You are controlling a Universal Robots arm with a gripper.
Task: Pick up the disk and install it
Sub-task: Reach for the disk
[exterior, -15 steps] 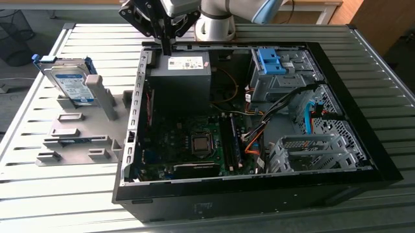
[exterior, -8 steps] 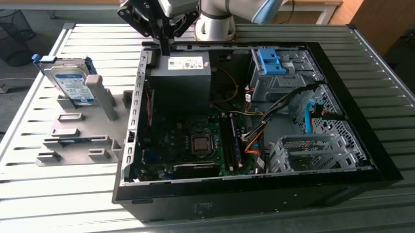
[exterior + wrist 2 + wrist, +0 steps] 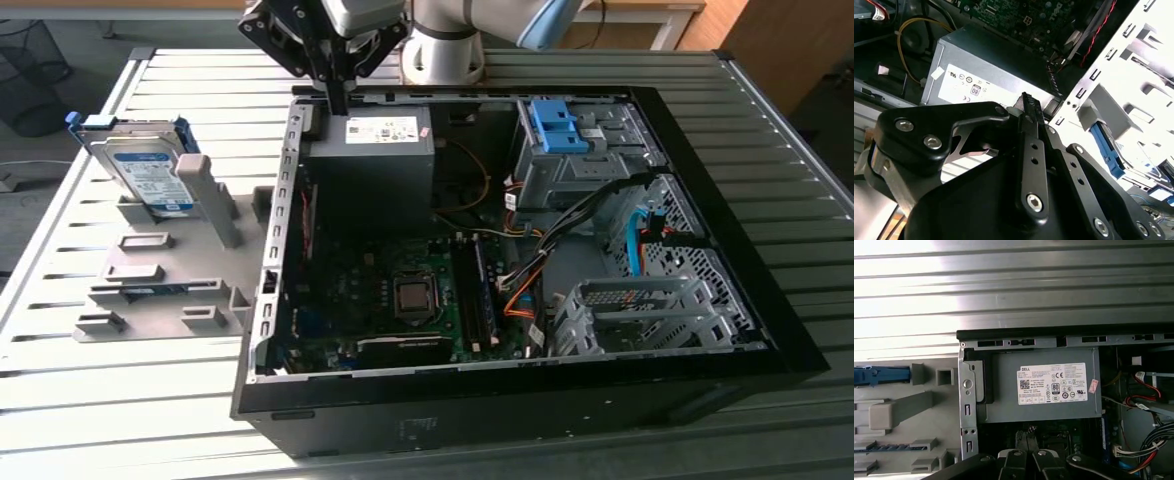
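Closest in the exterior view, the black front wall of the open computer case [image 3: 534, 420] is seen. The case is laid on its side on a counter [image 3: 134, 400] made of long shiny metal slats. Bright light is thrown back by the slats. Inside the case, a green board [image 3: 387, 290] is laid flat, and a silver cage [image 3: 641, 310] is set at the exterior view's right.

Beside the case, on the exterior view's left, a grey holder [image 3: 160, 280] is placed on the counter. The disk [image 3: 140, 170] is stood upright at the far end of this holder, with its blue frame around it. It is not touched by anything but the holder.

Farther back in the case, a grey power box [image 3: 367, 160] with a white sticker is found, and a blue clip [image 3: 554, 125] is seen at the exterior view's right.

The claw [image 3: 334, 95] is held over the far edge of the case, just by the power box and well apart from the disk. Its fingers are pressed together and nothing is gripped. The arm [image 3: 447, 40] is fixed behind it.

Behind the counter, wooden furniture [image 3: 787, 40], a grey floor [image 3: 94, 35] and a black basket [image 3: 27, 70] can be seen.
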